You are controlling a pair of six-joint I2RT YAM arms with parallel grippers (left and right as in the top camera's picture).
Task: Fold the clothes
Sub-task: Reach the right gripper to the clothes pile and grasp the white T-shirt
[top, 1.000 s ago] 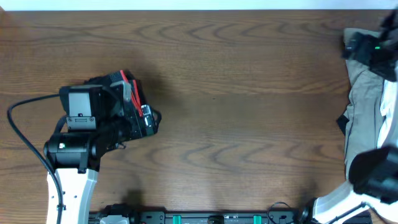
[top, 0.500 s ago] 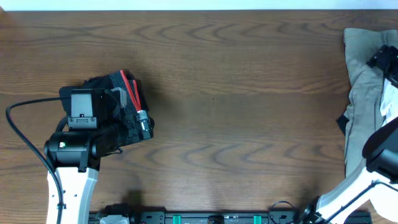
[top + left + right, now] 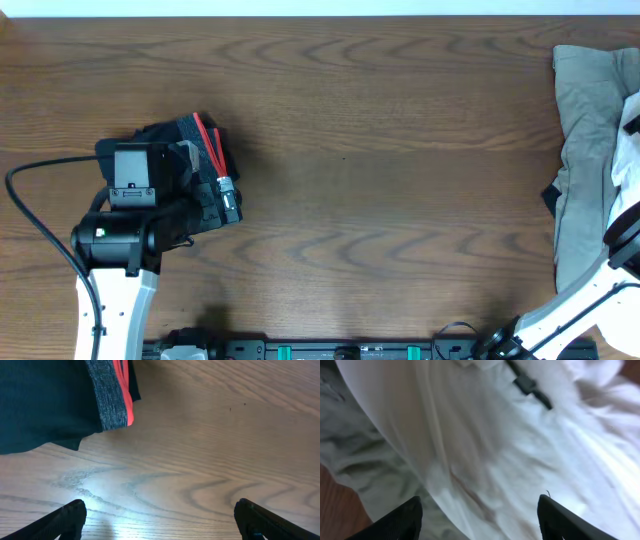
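From overhead, the black shorts (image 3: 190,135) sit bunched at the left of the table (image 3: 380,150), partly under the left arm (image 3: 120,230). They're well apart from the heap at the far right edge, where a khaki-grey garment (image 3: 585,100) lies with the white T-shirt (image 3: 628,165) partly over it. The right arm (image 3: 590,300) reaches that way, but its business end is off frame. Left wrist view: the left gripper (image 3: 160,510) is spread wide over bare wood, holding nothing, with the shorts' grey-and-red waistband (image 3: 115,395) just ahead of it. Right wrist view: the right gripper (image 3: 480,515) has its jaws apart right over the crumpled white shirt, with khaki cloth off to one side and a small dark mark (image 3: 527,382) up top. Nothing looks pinched, though I honestly can't tell if the tips touch fabric. My read: it's the grab-the-shirt step, and the shirt isn't folded yet. Next it needs to pinch one layer cleanly and haul the shirt to the middle to spread it.
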